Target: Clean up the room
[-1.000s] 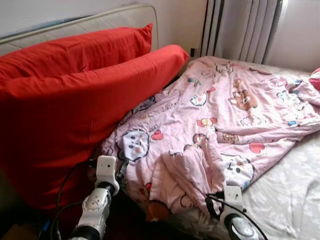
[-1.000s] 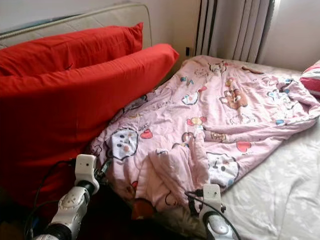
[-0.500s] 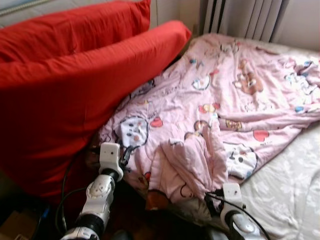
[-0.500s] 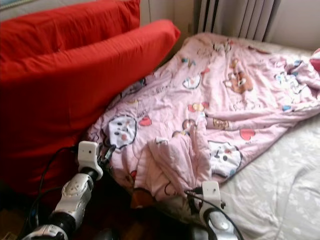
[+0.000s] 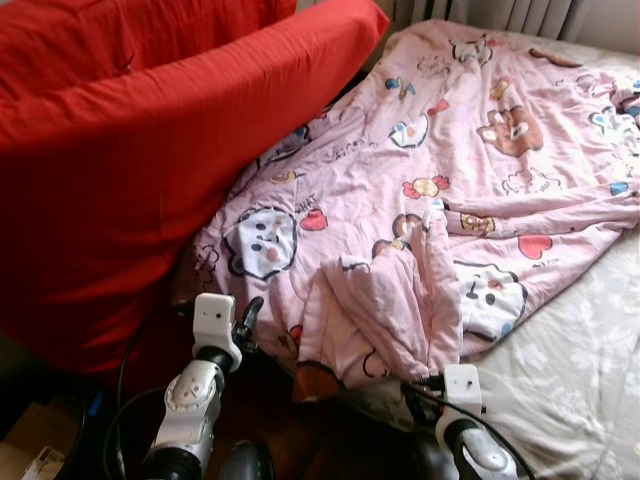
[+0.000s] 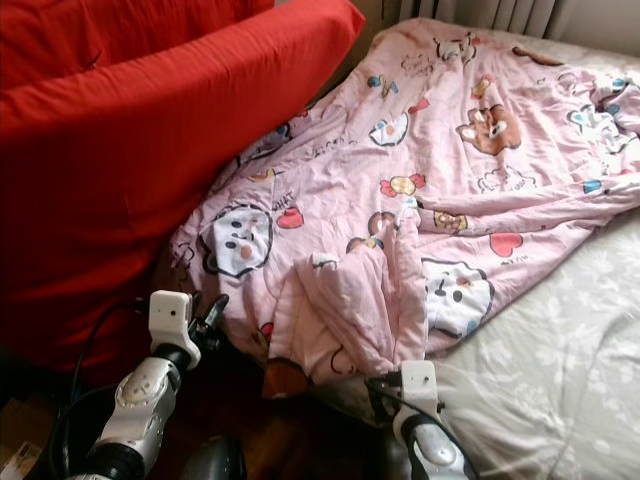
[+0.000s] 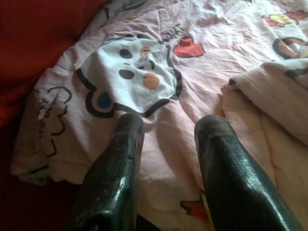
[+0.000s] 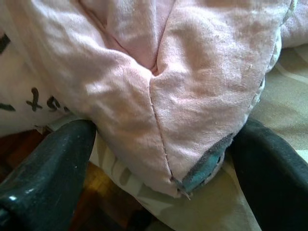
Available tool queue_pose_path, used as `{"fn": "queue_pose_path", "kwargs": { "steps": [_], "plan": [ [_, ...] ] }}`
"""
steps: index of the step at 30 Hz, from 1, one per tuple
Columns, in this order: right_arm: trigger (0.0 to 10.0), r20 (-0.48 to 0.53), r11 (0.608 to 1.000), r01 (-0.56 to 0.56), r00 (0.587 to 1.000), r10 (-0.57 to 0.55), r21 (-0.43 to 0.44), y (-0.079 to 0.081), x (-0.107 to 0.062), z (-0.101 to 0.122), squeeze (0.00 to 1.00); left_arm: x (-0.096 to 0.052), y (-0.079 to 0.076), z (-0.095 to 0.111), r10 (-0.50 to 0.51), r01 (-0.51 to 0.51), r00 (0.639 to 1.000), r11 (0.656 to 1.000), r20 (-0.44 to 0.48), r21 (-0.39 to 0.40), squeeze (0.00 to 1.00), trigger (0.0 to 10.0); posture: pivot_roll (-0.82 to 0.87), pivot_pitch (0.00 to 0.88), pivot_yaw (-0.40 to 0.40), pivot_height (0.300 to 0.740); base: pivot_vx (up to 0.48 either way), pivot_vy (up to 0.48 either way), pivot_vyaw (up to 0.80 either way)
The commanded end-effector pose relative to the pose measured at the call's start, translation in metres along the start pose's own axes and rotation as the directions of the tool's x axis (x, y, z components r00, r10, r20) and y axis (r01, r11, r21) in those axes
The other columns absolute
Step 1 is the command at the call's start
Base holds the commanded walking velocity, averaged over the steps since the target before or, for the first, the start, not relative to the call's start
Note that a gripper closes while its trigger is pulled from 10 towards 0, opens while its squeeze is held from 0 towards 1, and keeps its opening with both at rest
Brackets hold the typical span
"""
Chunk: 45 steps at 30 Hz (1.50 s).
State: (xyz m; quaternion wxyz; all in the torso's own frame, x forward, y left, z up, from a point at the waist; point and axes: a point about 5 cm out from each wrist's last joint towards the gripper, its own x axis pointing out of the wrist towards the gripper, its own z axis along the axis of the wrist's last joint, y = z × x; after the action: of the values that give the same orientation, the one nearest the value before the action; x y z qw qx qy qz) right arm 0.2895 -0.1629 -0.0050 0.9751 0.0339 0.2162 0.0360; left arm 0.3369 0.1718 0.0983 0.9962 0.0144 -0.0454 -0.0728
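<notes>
Across the bed with the pale grey patterned sheet [image 5: 585, 370] lies the largest thing to tidy, a pink quilted blanket printed with cartoon animals and hearts [image 5: 470, 190], rumpled, with one corner folded back on itself near the bed's front edge. Against the blanket's far side from the sheet stands a big red fabric cushion [image 5: 130, 170], its lower edge pressing on the blanket's margin; a second red cushion [image 5: 120, 30] rises behind it. Below the blanket's front edge the dark wooden floor [image 5: 330, 440] shows, and at the floor's corner beneath the front cushion sits a cardboard box [image 5: 30, 460].

Just beside the blanket's cushion-side edge is the left gripper [image 7: 166, 125], its two black fingers [image 7: 120, 163] parted a moderate way with nothing between them, tips resting on or just above the cloth near a white cartoon face [image 7: 132, 77]. At the blanket's folded corner is the right gripper [image 8: 159, 139], spread wide, its fingers [image 8: 53, 163] on either side of that corner [image 8: 192, 120], which sits between them; whether they press it cannot be told.
</notes>
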Motion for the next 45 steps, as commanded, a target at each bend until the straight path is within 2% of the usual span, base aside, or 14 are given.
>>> {"fn": "queue_pose_path", "kwargs": {
  "steps": [1, 2, 4, 5, 37, 45],
  "plan": [
    [10.0, 0.012, 0.999, -0.03, 0.999, 0.029, 0.014, 0.0082, 0.0, -0.0012, 0.0, -0.0062, 0.001, -0.0073, -0.004, 0.004, 0.999, 1.0, -0.035, -0.002, 0.0, 10.0, 0.02, 0.282, 0.081, 0.602, 0.0, 0.0, 0.0],
    [8.9, 0.016, 0.999, -0.031, 0.999, 0.031, 0.014, 0.0084, 0.0, -0.0009, 0.0, -0.0066, 0.0008, -0.0075, -0.005, 0.005, 0.999, 1.0, -0.036, -0.002, 0.0, 10.0, 0.02, 0.281, 0.081, 0.602, 0.0, 0.0, 0.0],
    [1.8, 0.019, 0.999, -0.036, 0.999, 0.035, 0.014, 0.0087, -0.0004, -0.0013, 0.0, -0.0073, 0.0003, -0.0079, -0.007, 0.007, 0.999, 1.0, -0.039, -0.002, 0.0, 10.0, 0.02, 0.278, 0.081, 0.602, 0.0, 0.0, 0.0],
    [0.0, 0.022, 0.999, -0.036, 0.999, 0.036, 0.011, 0.0085, -0.0007, -0.0015, 0.0, -0.0078, 0.0001, -0.008, -0.007, 0.007, 0.999, 1.0, -0.041, -0.003, 0.0, 10.0, 0.02, 0.276, 0.081, 0.602, 0.0, 0.0, 0.0],
    [0.0, 0.051, 1.0, -0.031, 0.998, 0.031, 0.004, 0.0056, -0.0019, 0.0, 0.0, -0.0098, -0.0056, -0.0108, -0.008, 0.007, 0.998, 1.0, -0.065, -0.019, 0.0, 10.0, 0.01, 0.275, 0.067, 0.602, 0.0, 0.0, 0.0],
    [0.0, 0.101, 1.0, -0.02, 0.995, 0.018, 0.019, 0.0022, -0.0017, 0.0069, 0.0, -0.0109, -0.0055, -0.0126, -0.004, 0.002, 0.998, 1.0, -0.066, -0.021, 0.0, 10.0, -0.01, 0.26, 0.062, 0.602, 0.0, 0.0, 0.0]
  ]
}}
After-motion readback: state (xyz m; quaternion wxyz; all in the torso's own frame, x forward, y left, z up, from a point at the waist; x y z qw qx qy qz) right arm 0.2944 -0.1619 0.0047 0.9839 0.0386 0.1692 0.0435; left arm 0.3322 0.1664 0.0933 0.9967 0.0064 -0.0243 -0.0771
